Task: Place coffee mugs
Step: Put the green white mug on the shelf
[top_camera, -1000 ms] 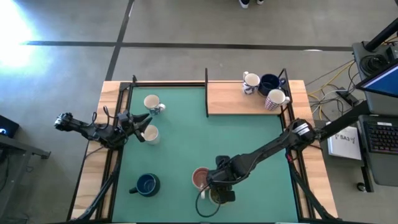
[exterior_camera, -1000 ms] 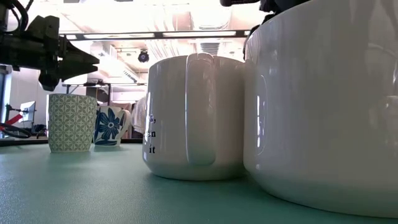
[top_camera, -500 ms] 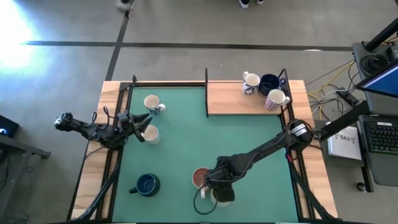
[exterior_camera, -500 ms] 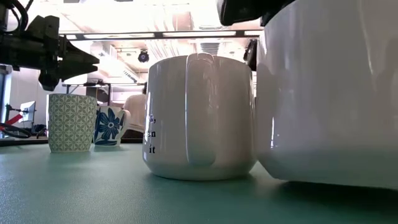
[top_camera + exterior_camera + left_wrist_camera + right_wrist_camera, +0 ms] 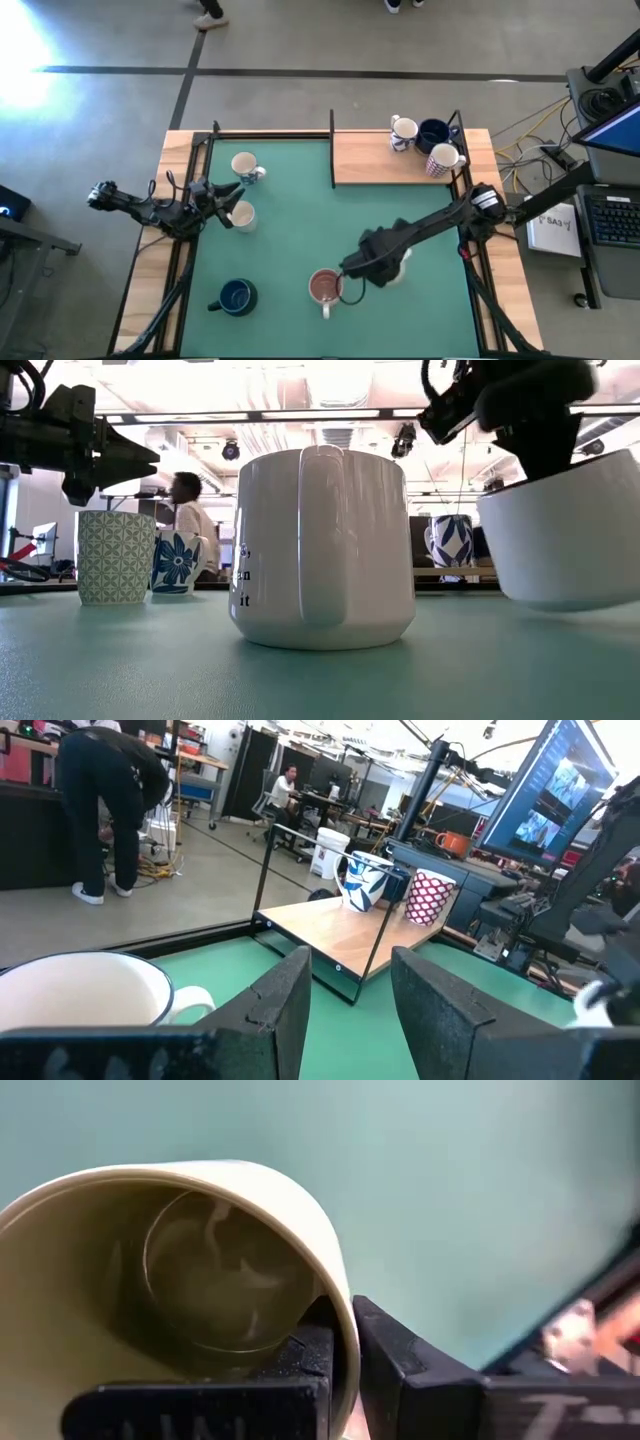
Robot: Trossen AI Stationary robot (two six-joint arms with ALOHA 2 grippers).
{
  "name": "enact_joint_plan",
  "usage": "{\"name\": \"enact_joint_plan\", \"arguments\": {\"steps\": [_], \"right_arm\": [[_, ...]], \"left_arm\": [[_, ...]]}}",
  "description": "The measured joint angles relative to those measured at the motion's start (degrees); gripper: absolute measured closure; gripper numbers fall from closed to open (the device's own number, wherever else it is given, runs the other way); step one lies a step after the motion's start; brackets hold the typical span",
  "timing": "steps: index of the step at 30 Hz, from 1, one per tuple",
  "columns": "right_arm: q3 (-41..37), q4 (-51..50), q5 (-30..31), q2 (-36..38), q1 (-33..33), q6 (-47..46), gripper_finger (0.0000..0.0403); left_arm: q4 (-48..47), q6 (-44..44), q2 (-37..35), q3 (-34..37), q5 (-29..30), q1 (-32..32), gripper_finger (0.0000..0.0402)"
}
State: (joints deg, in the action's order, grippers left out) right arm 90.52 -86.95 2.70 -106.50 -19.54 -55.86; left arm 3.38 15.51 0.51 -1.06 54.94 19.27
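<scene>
A cream mug [image 5: 570,550] hangs tilted above the green table [image 5: 290,230], right of centre, with my right gripper [image 5: 345,1330] shut on it; the arm covers most of the cream mug [image 5: 397,270] from above. A white mug with a pinkish inside [image 5: 323,286] stands on its base just to its left. A dark blue mug [image 5: 236,296] stands at the near left. My left gripper [image 5: 235,198] waits open at the left edge, level, between two pale mugs [image 5: 243,165] [image 5: 242,215]. My right gripper pinches the cream mug's rim [image 5: 335,1295], one finger [image 5: 300,1355] inside the mug and the other [image 5: 400,1355] outside its wall. The fingers come from above, pointing steeply down. The mug hangs below them, tilted, its base clear of the table.
A raised wooden shelf [image 5: 370,165] at the far right carries three mugs: a flowered one [image 5: 403,132], a dark blue one [image 5: 433,135] and a red-dotted one [image 5: 441,158]. A black rod frame [image 5: 332,150] edges the shelf. Open mat lies between the arms. People stand in the room beyond.
My right gripper has lifted the cream mug off the table near the front edge and carried it toward the far right, away from the pinkish mug. Its wrist has rolled and tipped down, and the mug now hangs tilted, clear of the mat.
</scene>
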Motion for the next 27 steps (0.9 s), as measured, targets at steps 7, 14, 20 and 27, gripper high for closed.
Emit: {"name": "enact_joint_plan", "arguments": {"steps": [7, 14, 20, 27], "right_arm": [[-1.30, -0.48, 5.46, 0.33, 6.10, 1.49, 0.0389], [-3.37, 0.28, 6.69, 0.43, 14.51, 9.63, 0.0389], [-3.50, 6.50, 7.17, 1.30, 19.45, 14.76, 0.0389], [-3.44, 15.07, 7.80, 3.40, 21.94, 15.45, 0.0386]], "left_arm": [[0.00, -0.02, 0.00, 0.01, 0.02, 0.02, 0.0278], [0.00, -0.01, 0.00, 0.00, 0.01, 0.01, 0.0278], [0.00, 0.00, 0.00, 0.00, 0.00, 0.02, 0.0278], [0.00, -0.02, 0.00, 0.01, 0.02, 0.02, 0.0278]]}}
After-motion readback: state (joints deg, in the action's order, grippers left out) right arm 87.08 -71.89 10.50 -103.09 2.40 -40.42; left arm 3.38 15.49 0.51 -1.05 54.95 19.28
